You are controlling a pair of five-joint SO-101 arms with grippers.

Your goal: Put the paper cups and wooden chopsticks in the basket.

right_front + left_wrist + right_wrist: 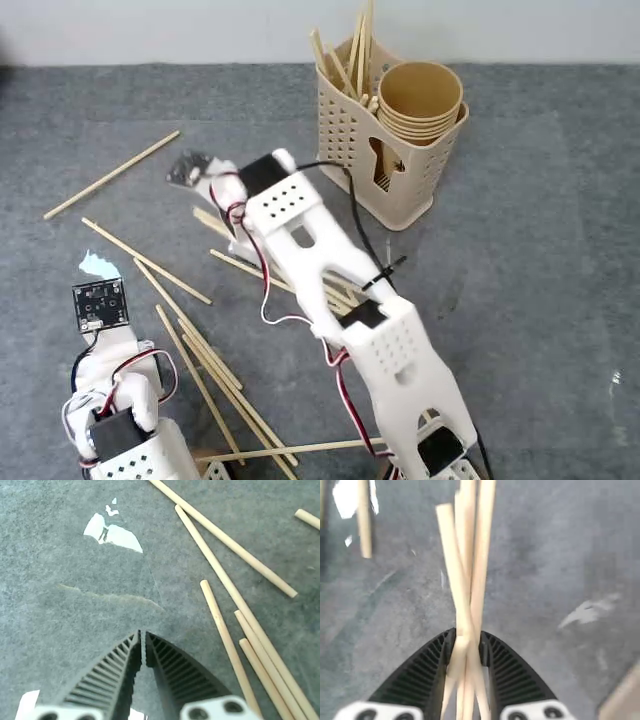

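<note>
Right gripper (467, 647): clenched on a held bundle (469, 555) of wooden chopsticks, which juts out past the fingertips above the grey mat (540, 300).
Held bundle count: three sticks can be told apart; a fourth is unclear.
Left gripper (143, 639): pressed shut with the tips meeting and nothing between them, low over the mat beside a white scrap (112, 532).
Loose chopsticks (170, 270): scattered on the mat between the two arms, at 3 o'clock of the left arm in the high view, and apart from its fingers.
Loose count: about ten; some run under the right arm, so the exact number cannot be told.
Basket (385, 190): upright at 1 o'clock on the mat, at 3 o'clock of the right gripper and well apart from it.
Paper cups (420, 95): one nested stack in the basket's right compartment, about five rims showing.
Standing chopsticks (345, 55): at least five in the basket's left compartment.
</note>
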